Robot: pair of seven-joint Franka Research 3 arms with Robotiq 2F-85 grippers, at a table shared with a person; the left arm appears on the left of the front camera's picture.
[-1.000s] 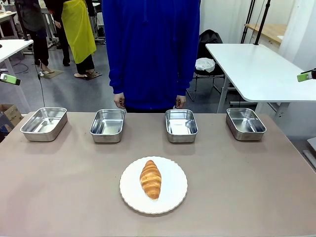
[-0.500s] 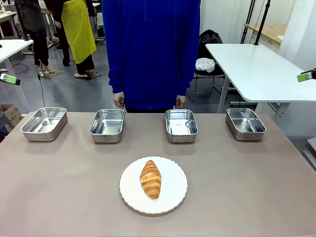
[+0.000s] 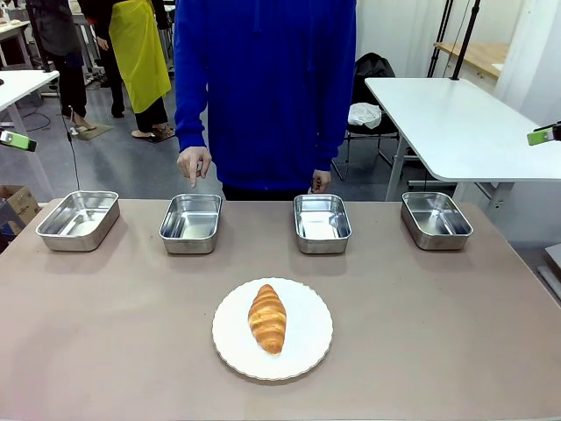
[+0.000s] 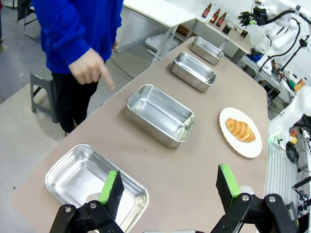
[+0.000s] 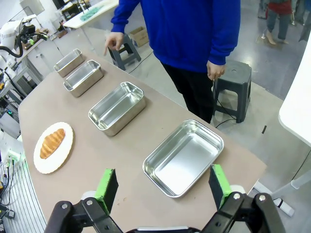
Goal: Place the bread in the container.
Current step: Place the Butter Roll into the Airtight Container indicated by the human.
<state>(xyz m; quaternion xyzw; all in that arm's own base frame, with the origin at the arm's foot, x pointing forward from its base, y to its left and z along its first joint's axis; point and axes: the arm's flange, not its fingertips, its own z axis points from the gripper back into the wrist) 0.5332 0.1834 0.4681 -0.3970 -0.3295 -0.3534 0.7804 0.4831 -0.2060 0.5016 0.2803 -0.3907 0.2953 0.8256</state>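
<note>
Golden-brown croissant [image 3: 267,318] on white plate [image 3: 307,346], mid-table. Left gripper [image 4: 170,179] and right gripper [image 5: 162,177] gaping, holding nothing. Person's hand [image 3: 192,165] pointing toward second steel tray [image 3: 188,244] from left. Risk: misreading the gesture, choosing an identical neighbour.

lab workshop, white worktables [image 3: 456,123], grey floor [image 3: 123,167], stools [image 5: 232,73]

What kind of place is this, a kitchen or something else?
Probably a robotics lab, not a kitchen: an end effector hangs over a table, four matching trays stand in a row, a croissant lies staged on a plate, and a plain white worktable stands behind.
</note>
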